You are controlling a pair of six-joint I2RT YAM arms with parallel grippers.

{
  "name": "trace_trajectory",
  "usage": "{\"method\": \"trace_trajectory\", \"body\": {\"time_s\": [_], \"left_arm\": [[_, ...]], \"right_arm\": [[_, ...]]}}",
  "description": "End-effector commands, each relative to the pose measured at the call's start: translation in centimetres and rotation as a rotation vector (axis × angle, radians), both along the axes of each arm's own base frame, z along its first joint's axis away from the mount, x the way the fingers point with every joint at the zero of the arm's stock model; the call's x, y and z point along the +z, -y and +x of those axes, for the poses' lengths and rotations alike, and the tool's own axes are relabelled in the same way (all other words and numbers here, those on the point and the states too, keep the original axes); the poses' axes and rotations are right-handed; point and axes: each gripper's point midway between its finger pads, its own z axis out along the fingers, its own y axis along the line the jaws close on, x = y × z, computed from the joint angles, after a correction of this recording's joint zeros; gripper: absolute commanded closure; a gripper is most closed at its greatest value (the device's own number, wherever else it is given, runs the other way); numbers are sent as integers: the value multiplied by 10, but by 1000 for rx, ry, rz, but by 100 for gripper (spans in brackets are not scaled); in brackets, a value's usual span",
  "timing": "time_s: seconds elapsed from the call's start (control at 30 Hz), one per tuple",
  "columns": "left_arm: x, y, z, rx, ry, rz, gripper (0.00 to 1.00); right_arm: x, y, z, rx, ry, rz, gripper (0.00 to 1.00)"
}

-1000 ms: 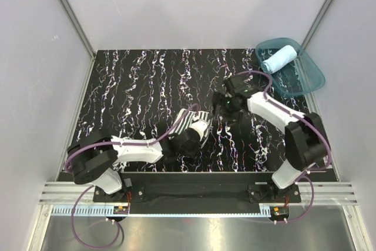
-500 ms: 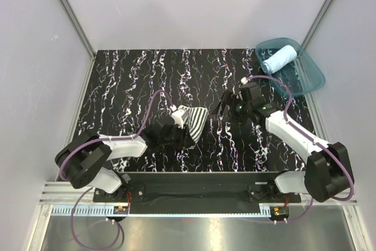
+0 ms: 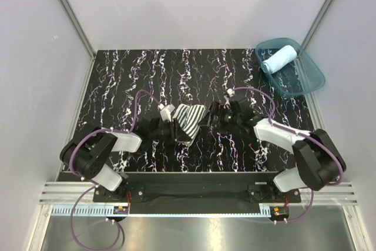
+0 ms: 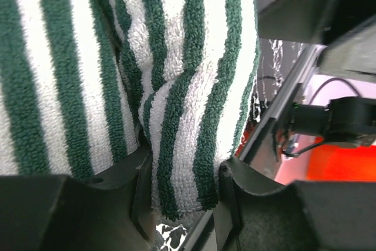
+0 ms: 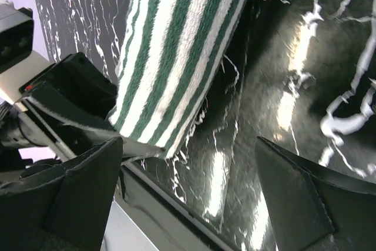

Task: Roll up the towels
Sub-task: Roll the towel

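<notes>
Gripping the striped towel (image 4: pixel 176 86): left gripper (image 4: pixel 185 174) clamped, right gripper (image 5: pixel 189 145) spread wide

And here's the left wrist view, no doubt about this one. A bunched fold of green-and-white terry runs straight down between the two fingers (image 4: pixel 141 195), pinched tight, and its end stops between them. The rest of the cloth spreads above the fingertips and fills the left and middle of the view.

From overhead, the towel fans out ahead of those fingers toward the right arm, over the black marbled table (image 3: pixel 117 86).

Now the right gripper: jaws far apart, nothing between them (only glossy tabletop in the gap). The striped cloth sits beyond the finger at the left of its wrist view, up and off to that side. It is close by, and no contact shows. Does the towel's lower edge rest on the table or hang just clear of it? Can't tell from these angles.

Over at the far right corner, well apart from both sets of fingers, the light blue towel (image 3: pixel 280 58) lies rolled up inside the teal tub (image 3: pixel 305 80).
</notes>
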Motion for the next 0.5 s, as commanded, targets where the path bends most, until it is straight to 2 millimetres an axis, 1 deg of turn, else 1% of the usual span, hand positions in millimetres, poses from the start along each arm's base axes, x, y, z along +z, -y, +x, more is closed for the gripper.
{"method": "trace_trajectory", "body": {"time_s": [0.0,0.07,0.1,0.13,0.17,0.2,0.23,0.27,0.3,0.33,0.47], "left_arm": [[-14,-11,-9,39,-151,2,76],[-18,-14,-9,61,-181,0,76],[-19,-17,-7,77,-189,1,76],[-22,-18,-8,85,-201,5,76],[-22,-19,-8,89,-204,3,76],[-23,-20,-8,91,-208,1,76],[-27,-21,-10,93,-222,0,76],[-25,-20,-10,91,-216,-11,76],[-27,-21,-10,96,-221,-10,76],[-30,-23,-12,101,-236,-6,76],[-33,-23,-13,108,-243,-12,76]], "right_arm": [[16,-27,18,24,66,92,2],[14,-35,21,30,64,102,2],[8,-37,23,32,52,99,3],[8,-41,24,35,56,110,4],[6,-43,25,37,53,114,5],[-1,-45,25,38,39,111,6],[-1,-48,26,42,39,126,7],[-2,-50,26,43,38,132,7],[-7,-52,26,46,26,130,8],[-4,-55,27,47,36,147,8],[-5,-65,29,57,40,165,11]]}}
